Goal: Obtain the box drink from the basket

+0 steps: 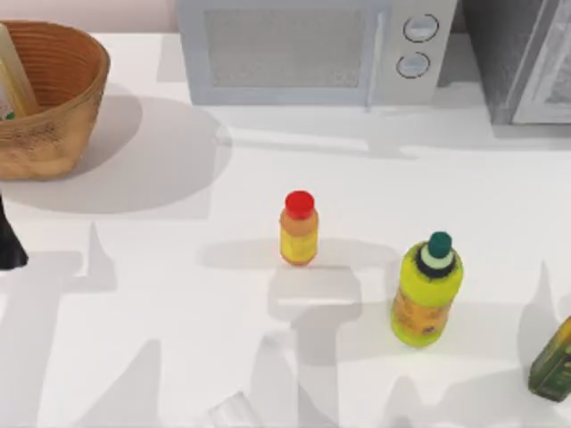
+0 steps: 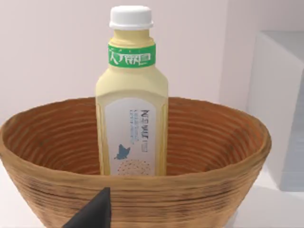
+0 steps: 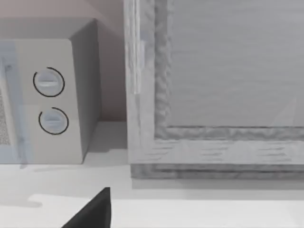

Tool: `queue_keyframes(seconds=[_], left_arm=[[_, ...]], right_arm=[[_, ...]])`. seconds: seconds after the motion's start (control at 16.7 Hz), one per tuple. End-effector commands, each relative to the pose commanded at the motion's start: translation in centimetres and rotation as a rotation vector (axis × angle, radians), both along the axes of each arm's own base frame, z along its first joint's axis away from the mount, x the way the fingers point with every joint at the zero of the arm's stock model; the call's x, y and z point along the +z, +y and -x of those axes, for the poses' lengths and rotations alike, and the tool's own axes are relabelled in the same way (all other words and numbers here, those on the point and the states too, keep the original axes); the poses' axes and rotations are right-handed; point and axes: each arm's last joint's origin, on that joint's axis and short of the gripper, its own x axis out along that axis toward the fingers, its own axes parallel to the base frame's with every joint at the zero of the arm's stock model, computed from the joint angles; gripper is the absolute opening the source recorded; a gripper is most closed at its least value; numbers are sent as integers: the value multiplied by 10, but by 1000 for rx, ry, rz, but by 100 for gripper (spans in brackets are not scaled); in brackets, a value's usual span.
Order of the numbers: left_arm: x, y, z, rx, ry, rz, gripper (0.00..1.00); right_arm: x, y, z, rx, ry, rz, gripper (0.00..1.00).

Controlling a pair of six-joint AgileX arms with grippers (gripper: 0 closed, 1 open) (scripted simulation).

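My left gripper [image 1: 11,245] sits at the table's far left edge, just in front of the basket [image 1: 76,107]. I see one dark fingertip of it, so I cannot tell whether its fingers are spread or closed. It holds nothing.

The drink [image 2: 131,95] stands upright inside the basket, its long axis vertical, white cap [image 2: 131,17] and green band well above the rim [image 2: 142,183]. From my left wrist it lies straight ahead, just past the near wall of the basket. In the top view it stands near the basket's middle, at the picture's left edge.

My left arm is clearly the nearer one. My right gripper [image 3: 92,211] is parked facing the grey cabinet at the back right of the table; its fingers I cannot judge either.

I judge the neck above the rim the open place to grip, then straight up, since the wicker wall blocks a level pull-out. A red-capped bottle [image 1: 299,228] and a green-capped bottle [image 1: 427,290] stand well apart to the right.
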Motion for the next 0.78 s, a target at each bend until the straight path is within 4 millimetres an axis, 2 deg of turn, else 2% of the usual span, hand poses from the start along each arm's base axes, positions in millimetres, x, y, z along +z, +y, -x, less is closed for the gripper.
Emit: queue_keyframes(seconds=[0.24, 0.42, 0.6, 0.78], left_arm=[[20, 7, -46, -9, -23, 3, 100], [21, 14, -89, -14, -38, 2, 100], [6, 24, -132, -15, -45, -2, 100], [-19, 34, -166, -14, -44, -6, 100]], right_arm=[[0, 0, 0, 0, 0, 0, 100], [0, 0, 0, 0, 0, 0, 100], [0, 0, 0, 0, 0, 0, 100], [0, 0, 0, 0, 0, 0, 100]])
